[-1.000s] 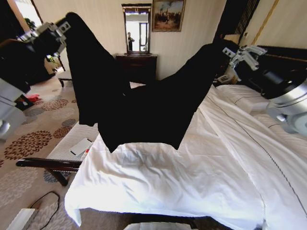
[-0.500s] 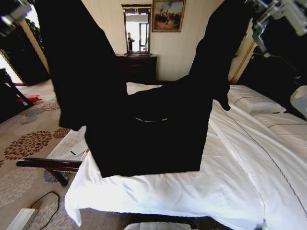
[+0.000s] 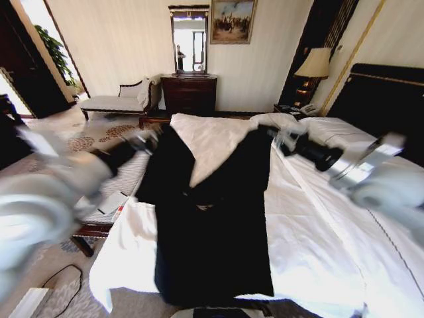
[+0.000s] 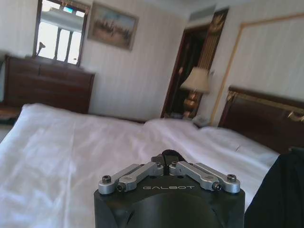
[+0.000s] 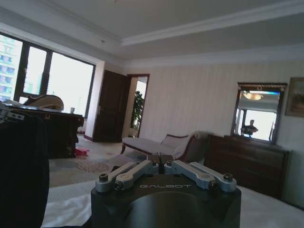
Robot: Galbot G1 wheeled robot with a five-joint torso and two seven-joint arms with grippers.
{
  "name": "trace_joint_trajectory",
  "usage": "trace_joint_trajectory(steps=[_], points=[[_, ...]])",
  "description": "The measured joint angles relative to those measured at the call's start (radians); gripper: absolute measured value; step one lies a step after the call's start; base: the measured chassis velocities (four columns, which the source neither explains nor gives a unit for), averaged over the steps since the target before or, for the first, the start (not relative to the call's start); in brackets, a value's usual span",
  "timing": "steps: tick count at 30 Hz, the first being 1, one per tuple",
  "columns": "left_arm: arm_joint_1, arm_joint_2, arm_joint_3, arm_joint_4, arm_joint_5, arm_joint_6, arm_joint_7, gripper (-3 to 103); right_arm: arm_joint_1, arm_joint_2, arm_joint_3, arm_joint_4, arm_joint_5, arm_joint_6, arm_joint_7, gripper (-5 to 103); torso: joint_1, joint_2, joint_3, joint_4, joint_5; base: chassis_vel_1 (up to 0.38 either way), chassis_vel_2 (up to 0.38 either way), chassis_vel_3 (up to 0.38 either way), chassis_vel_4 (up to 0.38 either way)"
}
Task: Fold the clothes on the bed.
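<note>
Shirt stretched over the bed [image 3: 318, 252] foot, a hand at each top corner

The T-shirt [image 3: 212, 245] hangs below both hands, hem past the bed's edge. The left hand [image 3: 147, 140] and right hand [image 3: 283, 138] each pinch a corner, fingers clenched. If either lets go early, I judge the cloth slides floorward.

You see a plain black T-shirt [image 3: 212, 245] spread on the white bed [image 3: 318, 245], whose headboard [image 3: 387, 99] is dark. Your carpet [image 3: 40, 258] is beige with brown flower medallions. The walls [image 3: 132, 40] carry pale cream vertical stripes, the dresser [image 3: 189, 93] is dark brown wood, and the lampshade [image 3: 316, 64] is cream.
</note>
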Motion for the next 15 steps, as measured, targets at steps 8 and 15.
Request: trace_joint_trajectory(steps=[8,15], points=[[-0.048,-0.141,0.156,0.274,0.18,-0.043,-0.01,0,0.314,0.237,-0.389,-0.294,-0.124,0.034,0.001,0,0.0,0.0,0.0,0.001,0.0002,0.0,0.0,0.0,0.0],[-0.093,-0.262,0.194,0.468,0.29,-0.083,-0.005,0,0.531,0.42,-0.563,-0.565,-0.165,0.086,0.042,0,0.0,0.0,0.0,0.001,-0.0003,0.0,0.0,0.0,0.0]])
